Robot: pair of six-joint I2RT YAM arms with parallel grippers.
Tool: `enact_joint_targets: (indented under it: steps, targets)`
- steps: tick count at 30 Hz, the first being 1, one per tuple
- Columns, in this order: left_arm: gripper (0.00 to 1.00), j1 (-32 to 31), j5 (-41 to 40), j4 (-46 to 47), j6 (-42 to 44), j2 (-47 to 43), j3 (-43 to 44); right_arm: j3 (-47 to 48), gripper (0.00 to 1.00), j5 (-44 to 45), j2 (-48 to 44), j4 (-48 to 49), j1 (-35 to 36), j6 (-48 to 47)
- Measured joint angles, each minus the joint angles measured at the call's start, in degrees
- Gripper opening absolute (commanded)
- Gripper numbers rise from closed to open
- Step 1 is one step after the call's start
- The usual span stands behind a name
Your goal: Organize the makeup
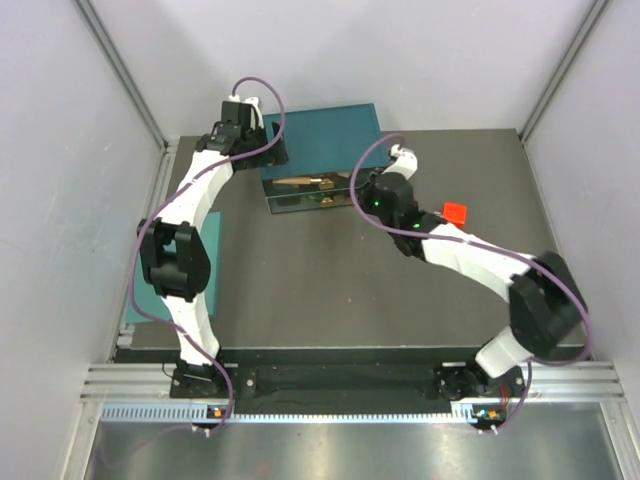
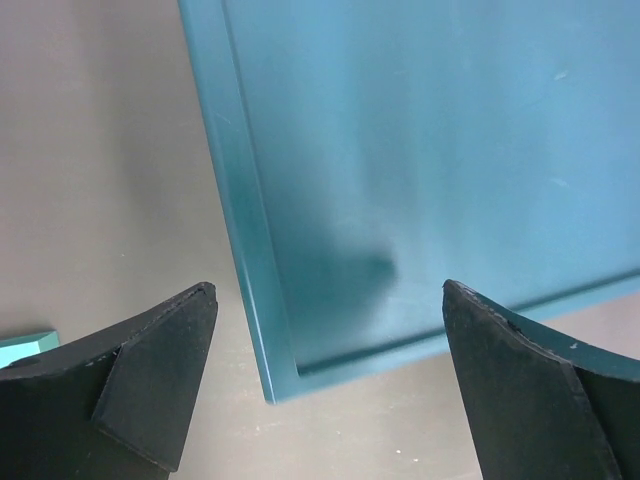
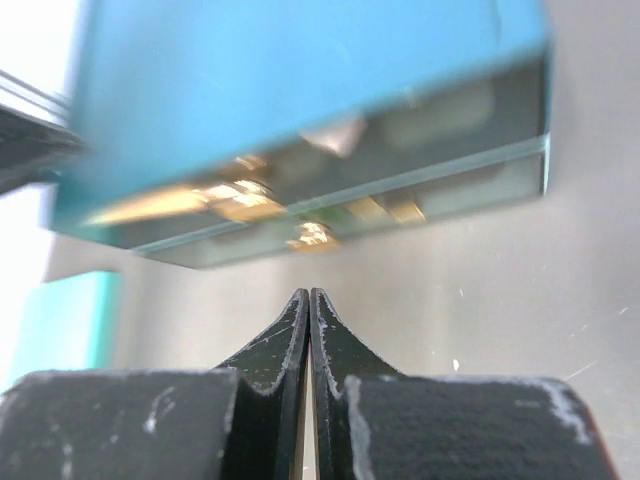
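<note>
L jaws apart over teal box; R jaws together; makeup inside blurred, only gold bits legible.

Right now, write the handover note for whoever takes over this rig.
The left gripper is open and empty, above a corner of the teal box.
The right gripper is shut and empty, well above the table, facing the box's clear front.
The makeup: gold-toned pieces lie inside the box behind the clear front, too blurred to tell apart. None shows loose on the table.
Also there: the red cube beside the right arm, and the flat teal panel under the left arm.
Done: the makeup appears stowed.
Left: probably only checking the box and pulling both arms back.
</note>
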Motion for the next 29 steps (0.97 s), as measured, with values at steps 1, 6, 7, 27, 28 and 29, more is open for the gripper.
enact_joint_targets:
  steps: [1, 6, 7, 27, 28, 29]
  targets:
    - [0.99, 0.0, 0.0, 0.0, -0.2, -0.5, 0.0, 0.0, 0.19, 0.0, -2.1, -0.6, 0.0, -0.7]
    - [0.99, 0.0, -0.6, 0.1, -0.5, -3.9, 0.8, 0.0, 0.64, 2.6, -12.8, -4.8, 0.0, -7.2]
    - [0.99, 0.1, -0.8, 0.1, -0.5, -4.6, 1.0, 0.0, 0.68, 3.8, -14.5, -6.1, 0.0, -8.9]
    - [0.99, 10.8, -6.0, -6.2, -2.4, -5.2, 3.6, 7.8, 1.0, 14.6, -15.7, -19.8, -19.0, -21.9]
    - [0.99, 10.7, -6.0, -6.3, -2.3, -5.2, 3.0, 9.3, 1.0, 13.9, -13.7, -21.1, -20.3, -21.8]
    - [0.99, 10.7, -6.0, -6.2, -2.2, -5.2, 2.3, 10.8, 1.0, 12.8, -11.6, -22.6, -21.4, -21.7]
